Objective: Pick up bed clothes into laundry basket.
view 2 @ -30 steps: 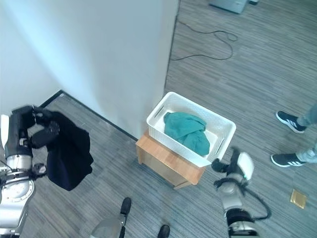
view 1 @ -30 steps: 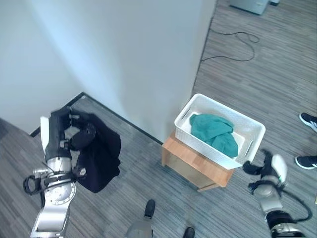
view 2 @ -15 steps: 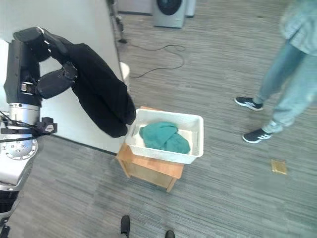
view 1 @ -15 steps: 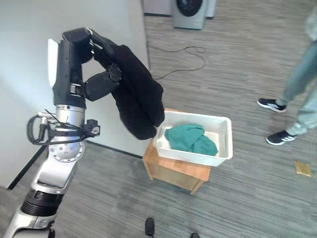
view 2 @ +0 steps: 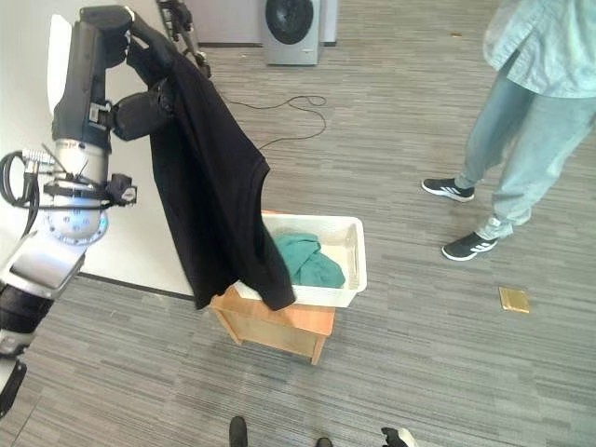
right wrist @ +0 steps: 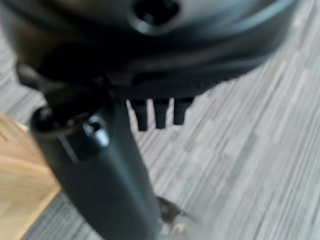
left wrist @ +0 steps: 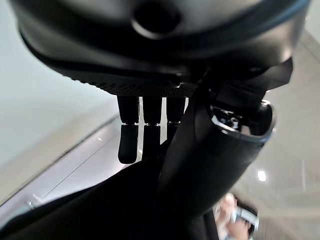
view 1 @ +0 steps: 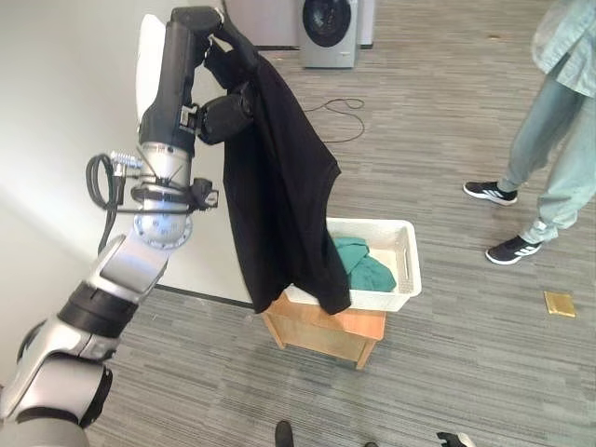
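Transport is the step in hand: the left robot hand (view 1: 200,56) is raised high with its fingers and thumb curled round the top of a black garment (view 1: 279,196), which hangs full length below it. The garment's lower hem hangs free in front of the near-left rim of the white laundry basket (view 1: 402,270), which sits on a small wooden bench (view 1: 326,331) and already holds a teal cloth (view 1: 358,265). As I judge it, the next move calls for carrying the hand further over the basket's middle and lowering it so the cloth folds inside instead of sliding off the rim, then letting go. The right robot hand (right wrist: 160,112) points down at the floor beside the bench's corner, fingers loose and holding nothing. The hanging garment hides the basket's left end and part of the teal cloth. A person (view 2: 521,121) stands well to the right, cut off at the frame's top.
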